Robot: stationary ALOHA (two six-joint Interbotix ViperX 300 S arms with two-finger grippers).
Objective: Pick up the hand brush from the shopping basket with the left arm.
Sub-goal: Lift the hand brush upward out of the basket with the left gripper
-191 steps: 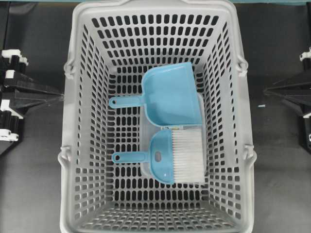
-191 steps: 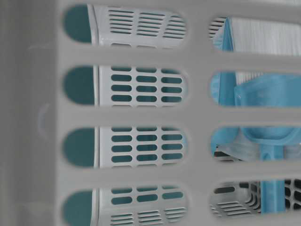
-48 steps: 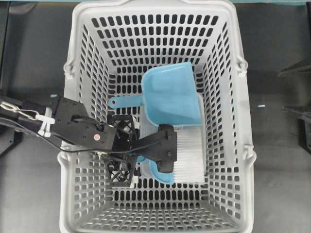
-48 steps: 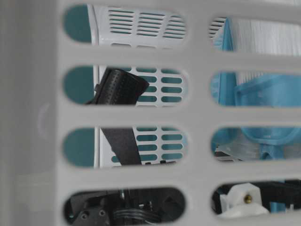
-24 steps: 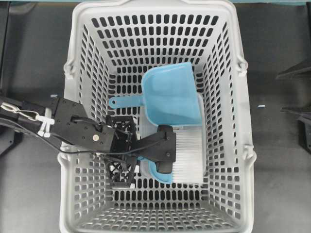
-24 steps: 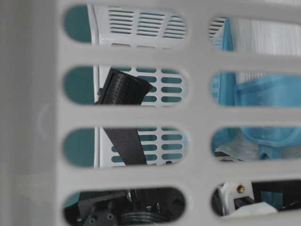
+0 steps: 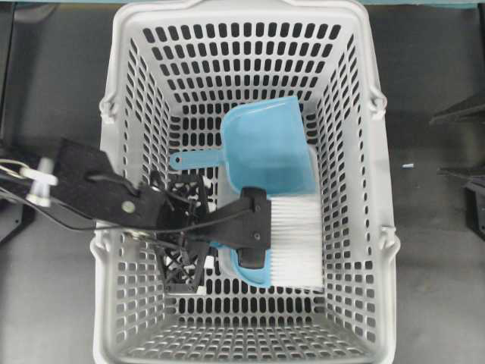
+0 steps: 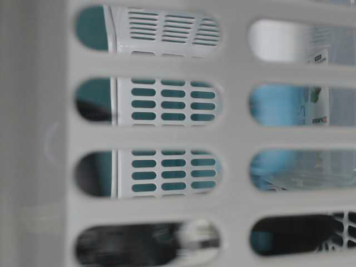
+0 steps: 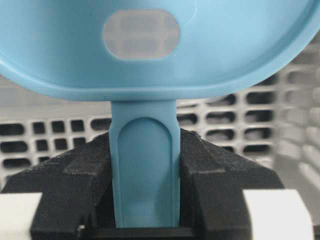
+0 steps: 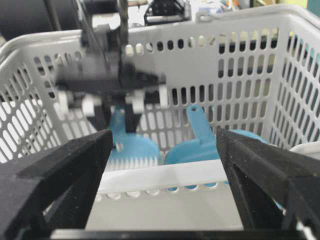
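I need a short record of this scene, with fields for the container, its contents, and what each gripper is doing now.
container: shopping basket, light grey, slotted walls and floor
contents: hand brush; light-blue dustpan beside it, toward the top of the overhead view
left gripper: inside the basket, shut on the brush's thin handle
brush orientation: white bristles point away from the left gripper
right gripper: open, outside the basket, holding nothing
task status: brush gripped; whether it is off the floor cannot be told

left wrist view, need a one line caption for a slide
Left gripper shut on the thin handle of the light-blue plastic hand brush, with the light-grey slotted shopping basket wall behind.
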